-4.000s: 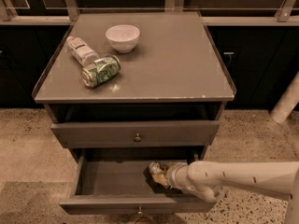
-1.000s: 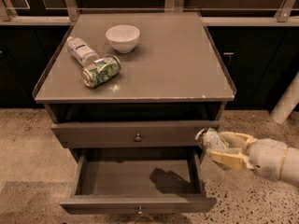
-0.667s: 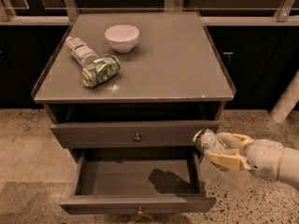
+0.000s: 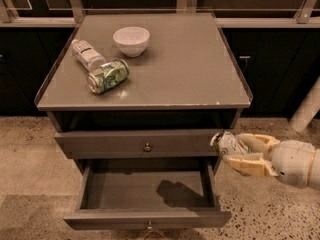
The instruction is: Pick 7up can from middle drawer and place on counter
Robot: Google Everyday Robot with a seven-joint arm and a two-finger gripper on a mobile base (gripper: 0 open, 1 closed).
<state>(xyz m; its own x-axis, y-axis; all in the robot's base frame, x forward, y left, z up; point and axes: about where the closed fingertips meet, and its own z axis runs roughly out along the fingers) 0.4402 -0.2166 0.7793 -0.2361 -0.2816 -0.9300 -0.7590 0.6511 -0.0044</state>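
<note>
My gripper (image 4: pixel 231 149) is shut on the 7up can (image 4: pixel 225 142), a small silver can lying sideways between the cream fingers (image 4: pixel 250 164). It hangs in the air at the right of the cabinet, level with the closed upper drawer front, above the right edge of the open middle drawer (image 4: pixel 125 190). The drawer's grey floor is bare, with the arm's shadow on it. The counter (image 4: pixel 185 64) lies above and to the left of the gripper.
On the counter's back left stand a white bowl (image 4: pixel 131 40), a clear white-labelled bottle (image 4: pixel 86 54) lying down and a bright green leafy can (image 4: pixel 108 76) on its side. The closed drawer (image 4: pixel 140 145) has a round knob. A white pole (image 4: pixel 306 109) stands at the right.
The gripper has lifted the can out of the open drawer and up to the cabinet's right side. Over the last second it has drifted only slightly up and right.
</note>
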